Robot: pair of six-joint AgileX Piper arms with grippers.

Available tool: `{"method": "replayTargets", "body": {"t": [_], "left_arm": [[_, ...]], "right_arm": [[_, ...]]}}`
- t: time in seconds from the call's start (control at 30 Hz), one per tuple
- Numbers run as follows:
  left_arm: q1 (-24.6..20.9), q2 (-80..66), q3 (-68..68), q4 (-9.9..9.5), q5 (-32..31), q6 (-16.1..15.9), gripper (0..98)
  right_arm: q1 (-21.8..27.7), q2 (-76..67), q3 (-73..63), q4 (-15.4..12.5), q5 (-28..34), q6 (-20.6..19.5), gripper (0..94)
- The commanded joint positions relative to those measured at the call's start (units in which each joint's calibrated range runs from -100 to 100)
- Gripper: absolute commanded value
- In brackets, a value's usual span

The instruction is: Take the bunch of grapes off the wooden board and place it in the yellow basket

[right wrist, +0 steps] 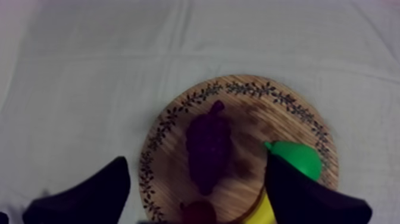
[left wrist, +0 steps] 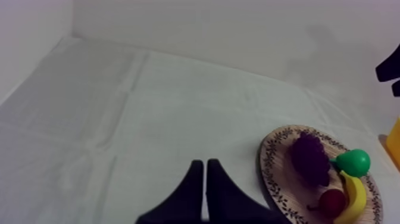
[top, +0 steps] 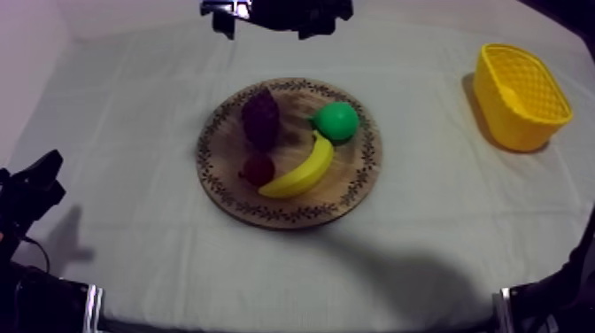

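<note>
- Right gripper [right wrist: 196,165] hangs above the wooden board [right wrist: 297,113] with its two black fingers spread wide and nothing between them. The bunch of grapes [right wrist: 207,149] lies below the gap.
- Left gripper [left wrist: 204,170] rests low at its own side of the table. Its fingers are pressed together into a narrow wedge on nothing, well apart from the board.
- The bunch of grapes lies on the board's upper left part in the top view, its stem end pointing away from the small red fruit [top: 258,168]. It is untouched, so the pick-up has not yet begun.
- The yellow basket [top: 522,128] stands at the right of the table, well apart from the board, with bare cloth between them.
- Crowding is likely the main hazard. The pear [top: 337,121] sits just beside the bunch, the small red fruit is close at its lower end, and the banana [top: 301,170] lies just past that. A finger coming down off line could shove the pear or pinch the red fruit along with the bunch.
- The bunch looks lumpy and tapered, so a grip near the narrow stem end could let it slip out on the way up.
- A sideways push could slide the board on the cloth and spoil the aim.
- On the long carry, a release short of the basket's rim would drop the bunch on the cloth.
</note>
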Motion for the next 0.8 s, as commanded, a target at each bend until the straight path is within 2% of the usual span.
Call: {"method": "replayTargets", "body": {"t": [0.0,0.33,0.77], "left_arm": [[-0.01,0.00,-0.04,0.01,-0.03,-0.01,0.1],[-0.01,0.00,-0.04,0.01,-0.03,-0.01,0.1],[-0.01,0.00,-0.04,0.01,-0.03,-0.01,0.1]], "right_arm": [[0.19,0.63,0.71,-0.22,-1.25,0.11,68.3],[1.11,5.92,5.67,-1.26,-10.67,1.03,67.5],[2.43,16.83,5.50,-2.98,-21.11,3.40,67.0]]}}
